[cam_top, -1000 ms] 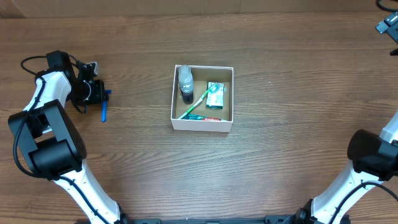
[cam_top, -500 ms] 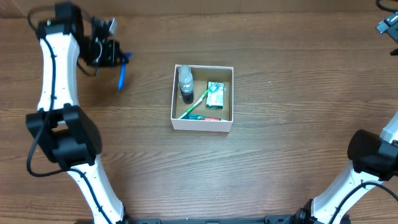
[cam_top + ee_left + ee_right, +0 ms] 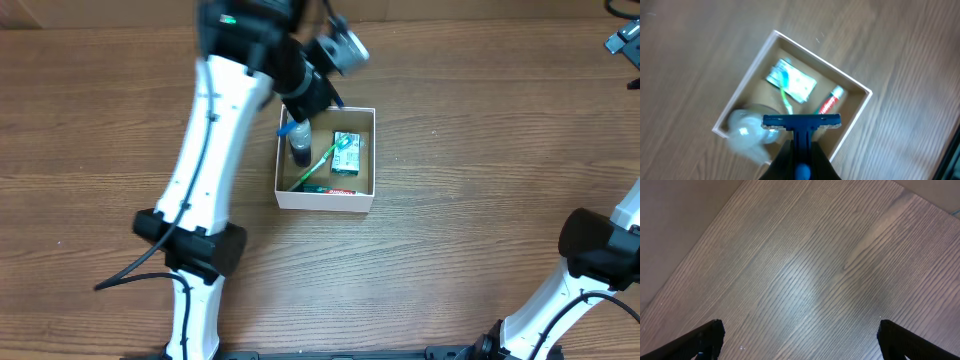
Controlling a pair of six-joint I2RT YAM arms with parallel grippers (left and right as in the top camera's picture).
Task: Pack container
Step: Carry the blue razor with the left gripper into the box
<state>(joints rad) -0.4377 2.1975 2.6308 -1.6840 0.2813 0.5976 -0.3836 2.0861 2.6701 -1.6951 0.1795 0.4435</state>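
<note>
now left gripper point(image 3: 800, 167): clamped on blue razor point(image 3: 801, 120), above container point(image 3: 820, 59)
right gripper point(image 3: 799, 337): spread apart, over wood table point(image 3: 800, 255)
in container: bottle point(image 3: 299, 150), toothbrush point(image 3: 784, 95), toothpaste point(image 3: 829, 102), carton point(image 3: 800, 85)

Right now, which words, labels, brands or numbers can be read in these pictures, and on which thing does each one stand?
No text can be read in any view.
Green-and-white carton: printed, but too blurred to read.
Toothpaste tube: red marking, too small to read.
Clear bottle: no lettering visible.
Blue razor: no lettering visible.
</note>
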